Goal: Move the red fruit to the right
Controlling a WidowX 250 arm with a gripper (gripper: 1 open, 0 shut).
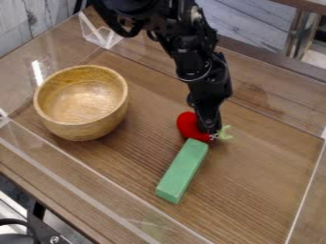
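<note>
Overhead-oblique view of a wooden tabletop (268, 162) enclosed by low clear plastic walls (76, 195). A black robot arm (178, 38) reaches in from the top of the frame and bends steeply downward, its gripper (208, 131) ending right at the red fruit (190, 124) near the middle of the table. The jaws are drawn together — the fruit sits against the gripper tip on its left side, and the fruit's small green leafy stem (226, 135) shows on the tip's right side, but whether the jaws actually pinch the fruit or merely press against it cannot be told from this angle. The fruit rests low, at or just above the table surface. Directly below it in the frame lies a green rectangular block (184, 171), flat on the wood and angled diagonally, its upper end just beside the fruit and the gripper tip. Well apart to the left stands a round wooden bowl (80, 100), upright, with nothing visible inside. At the far upper left corner of the enclosure — behind the bowl — a clear plastic bracket (102, 36) stands by the wall.
</note>
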